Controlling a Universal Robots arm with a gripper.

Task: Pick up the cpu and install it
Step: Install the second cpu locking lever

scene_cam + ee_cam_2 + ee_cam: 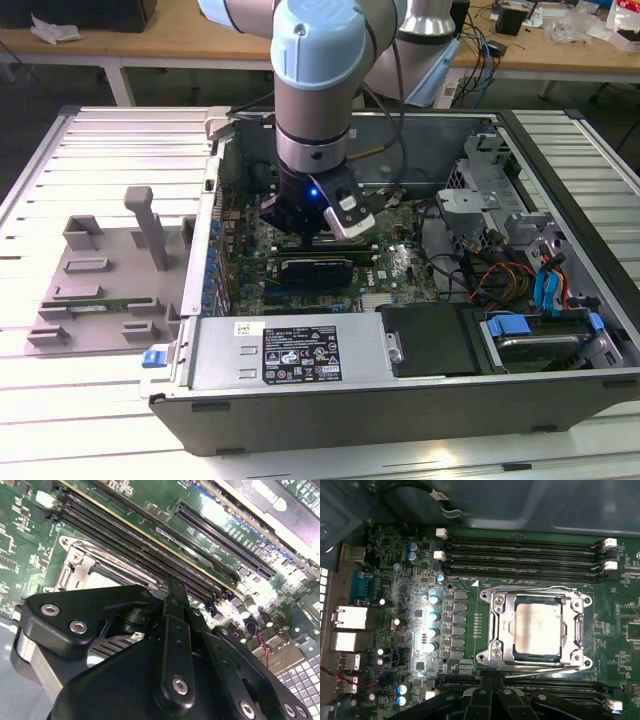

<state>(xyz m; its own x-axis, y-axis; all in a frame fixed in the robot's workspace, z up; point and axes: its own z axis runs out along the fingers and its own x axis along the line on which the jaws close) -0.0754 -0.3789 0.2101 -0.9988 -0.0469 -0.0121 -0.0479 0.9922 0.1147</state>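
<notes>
Claw [318, 232]: black linkage body, lowered inside the open computer case [400, 400] over the motherboard [390, 270]; fingertips out of sight behind the housing in the exterior view; fingers shut; nothing seen held. Linkage [172, 645] in the second wrist view: close above the board, with a corner of the socket frame [75, 567] showing just past it and the long memory slots [125, 535] running alongside. Same black links in the first wrist view [490, 700], just beside the near edge of the socket. Cpu [538, 627]: silver-grey square top, lying flat and level within the metal socket frame [495, 625] on the motherboard, frame bars around its four sides; square outline, so no long axis to speak of, edges parallel to the memory slots [520, 545] beyond it. Relation of note: cpu directly ahead of the claw across the board surface, near, apparently apart from it; judged already seated in the socket rather than carried. Outside the case, at the exterior view's left: grey parts tray [100, 270] on the slatted worktop [60, 400], well apart from the claw.
</notes>
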